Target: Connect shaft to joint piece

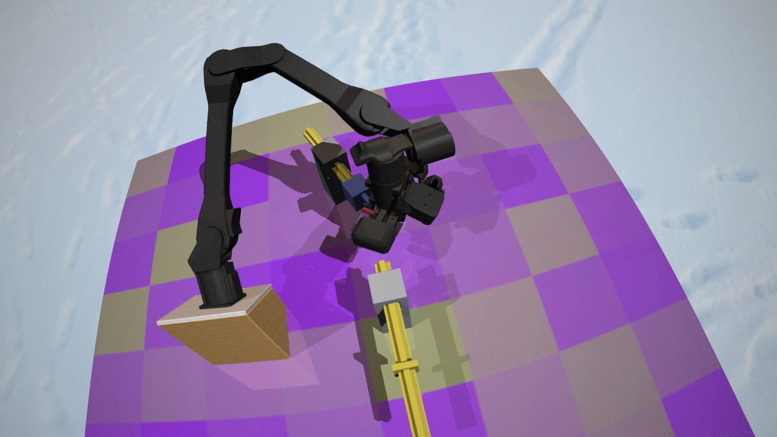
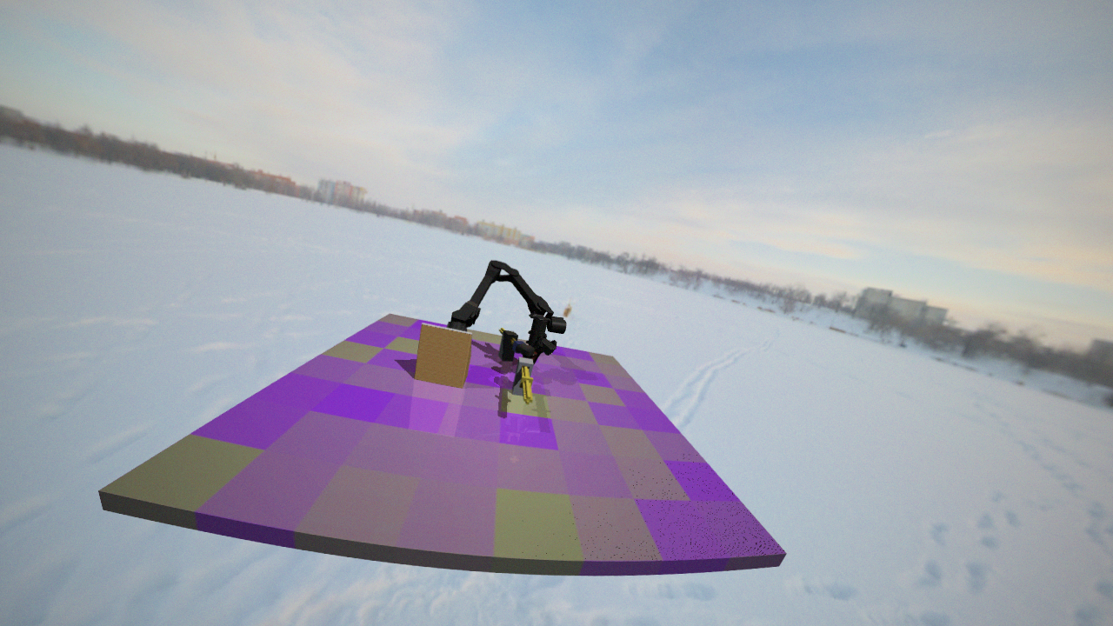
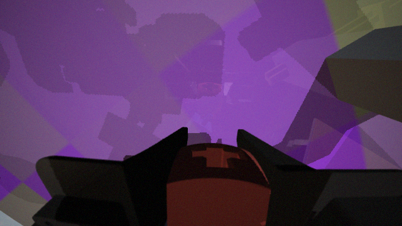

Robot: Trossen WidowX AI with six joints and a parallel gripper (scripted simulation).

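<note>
The red joint piece (image 1: 368,210) (image 3: 218,201) is between my gripper's fingers, its cross-shaped opening showing in the wrist view. My gripper (image 3: 212,133) is shut on it. The arm hides most of the piece in the top view. A blue fork (image 1: 354,187) joins it to the first yellow shaft (image 1: 342,171), which runs through the dark fixed block (image 1: 329,172) (image 2: 508,344). The second yellow shaft (image 1: 414,405) (image 2: 526,387) passes through the grey block (image 1: 387,285) (image 3: 370,75). Its short end points toward the joint, with a gap between them.
The arm's wooden pedestal (image 1: 238,342) (image 2: 443,357) stands left of the second shaft. A yellow collar (image 1: 405,366) sits on that shaft's long rear part. The checkered table (image 1: 564,228) (image 2: 451,482) lies under everything, with snow beyond its edges.
</note>
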